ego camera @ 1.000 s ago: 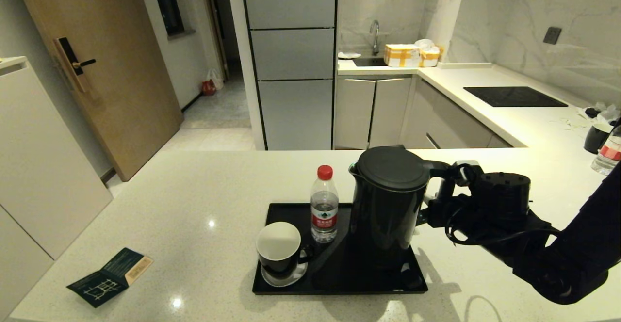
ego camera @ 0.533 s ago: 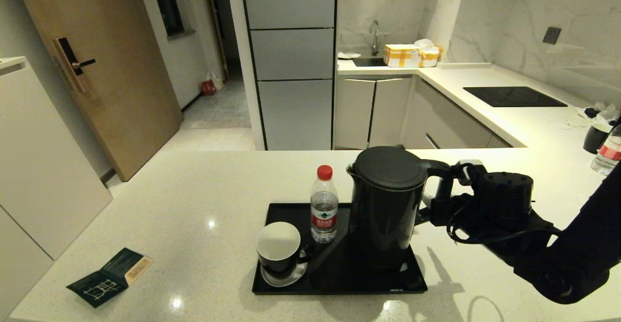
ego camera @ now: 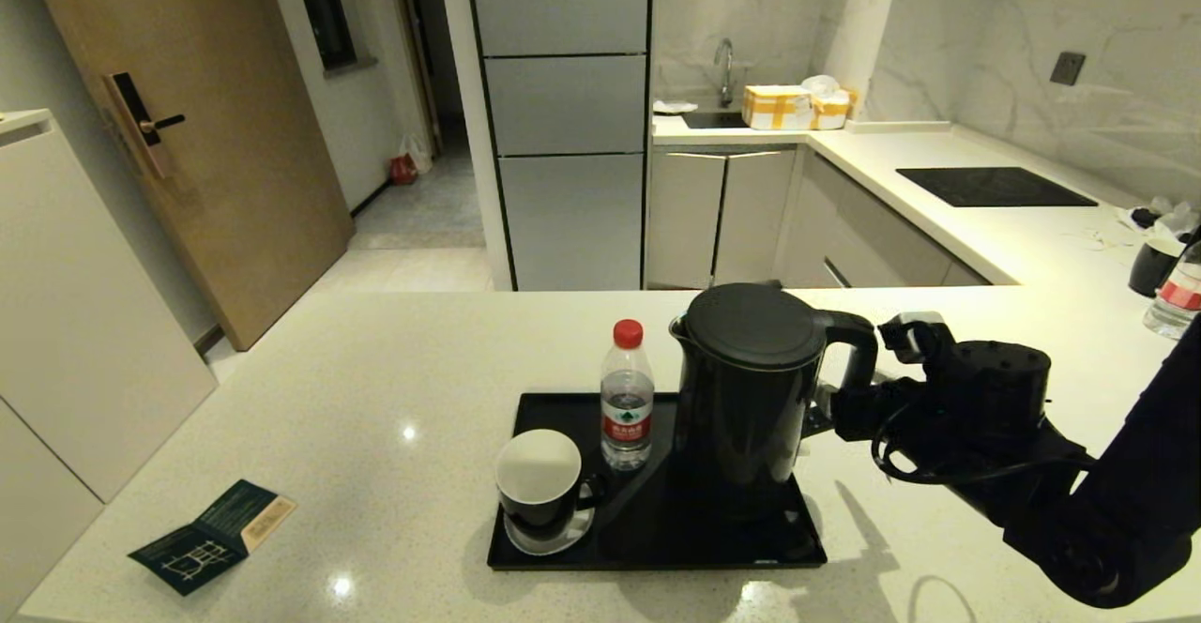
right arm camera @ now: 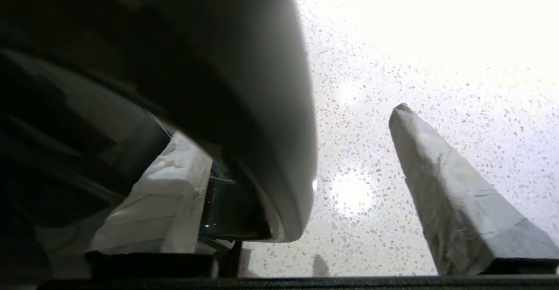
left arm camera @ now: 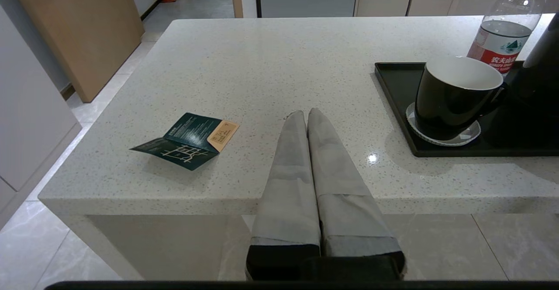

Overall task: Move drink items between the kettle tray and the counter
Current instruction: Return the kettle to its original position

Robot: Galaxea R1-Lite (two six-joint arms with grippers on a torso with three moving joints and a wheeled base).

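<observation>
Nearest, left gripper (left arm camera: 307,114) parked well above the counter (ego camera: 375,398) edge, fingers pressed together, holding nothing. Mug (ego camera: 540,478) on saucer at tray (ego camera: 657,553) front-left; bottle (ego camera: 627,396) just behind it. Kettle (ego camera: 751,388) upright on tray's right half. Right gripper (ego camera: 849,398) at kettle handle (ego camera: 858,346), fingers (right arm camera: 441,176) spread wide either side of it, not clamping.

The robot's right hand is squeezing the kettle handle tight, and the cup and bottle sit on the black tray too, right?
Not quite: the right gripper is open around the kettle handle, not squeezing it, as the right wrist view shows. The cup and bottle do sit on the black tray.
</observation>
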